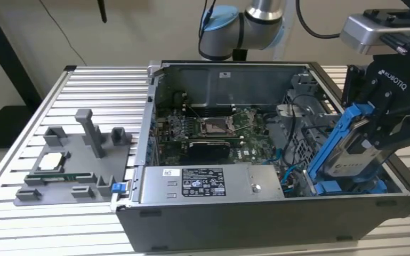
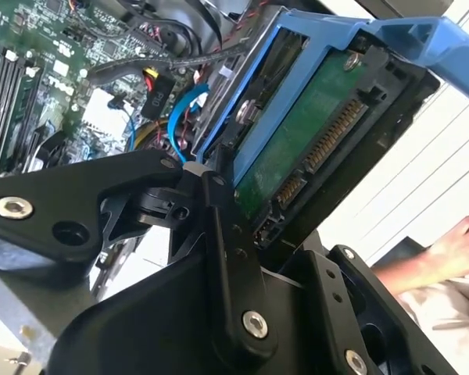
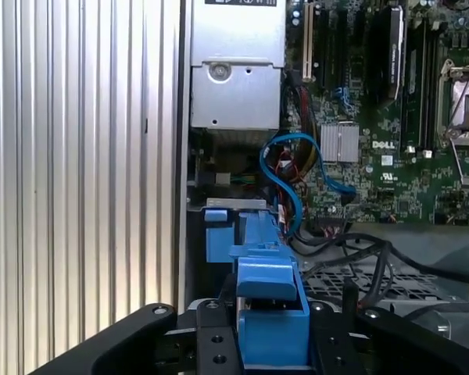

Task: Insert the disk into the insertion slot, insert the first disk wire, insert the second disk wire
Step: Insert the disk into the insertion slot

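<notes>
Closest to me, along the case's front wall, sits the power box. Just past it, toward the exterior view's right, is the slot, with blue plastic showing at its bottom. The disk stands steeply tilted over that corner, lower end down inside the case. The gripper is clamped across its blue frame, high up. Whether the lower end has entered the slot, I cannot tell.

That angle is what worries me. I'd judge that a frame leaning this far could catch a rail on the bay's sheet-metal edge and jam. It could also twist in the grip, since the hold is near one end. Just beyond the bay a blue cable loops up beside a tangle of black wires. They lie near enough that the disk could pinch or drag them. Further in, the board looks well apart from all this.

The exterior view gives the tilt and where the bay lies. The second wrist view adds the disk's underside, with its green circuit card and the connector pins facing outward. It also takes in a person's hand off past the case, which I'd want kept away from the arm. The first wrist view looks along the frame's length, so you can judge its line against the case wall and the slatted table beside it.
</notes>
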`<state>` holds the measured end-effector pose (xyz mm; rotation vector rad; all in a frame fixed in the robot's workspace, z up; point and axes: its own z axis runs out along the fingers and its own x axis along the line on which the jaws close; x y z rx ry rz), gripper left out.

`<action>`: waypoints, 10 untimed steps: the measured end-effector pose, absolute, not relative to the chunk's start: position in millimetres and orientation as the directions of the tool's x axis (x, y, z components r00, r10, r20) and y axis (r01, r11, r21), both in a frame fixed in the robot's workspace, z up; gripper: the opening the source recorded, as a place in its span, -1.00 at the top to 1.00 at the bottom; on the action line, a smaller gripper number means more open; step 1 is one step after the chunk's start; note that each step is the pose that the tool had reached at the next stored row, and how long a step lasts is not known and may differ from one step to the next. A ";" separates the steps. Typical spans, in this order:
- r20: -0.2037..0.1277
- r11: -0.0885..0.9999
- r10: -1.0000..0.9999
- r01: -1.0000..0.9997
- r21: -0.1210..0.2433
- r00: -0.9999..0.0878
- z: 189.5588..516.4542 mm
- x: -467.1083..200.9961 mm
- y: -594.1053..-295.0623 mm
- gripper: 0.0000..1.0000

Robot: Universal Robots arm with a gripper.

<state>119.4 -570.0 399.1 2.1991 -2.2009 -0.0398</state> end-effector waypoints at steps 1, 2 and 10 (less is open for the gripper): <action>0.003 0.001 -1.000 -0.999 0.039 -0.001 397.2 119.4 -570.0 1.00; 0.003 0.001 -1.000 -0.999 0.039 0.000 395.5 119.4 -570.0 1.00; 0.003 -0.001 -1.000 -0.999 0.039 0.001 380.9 119.4 -570.0 1.00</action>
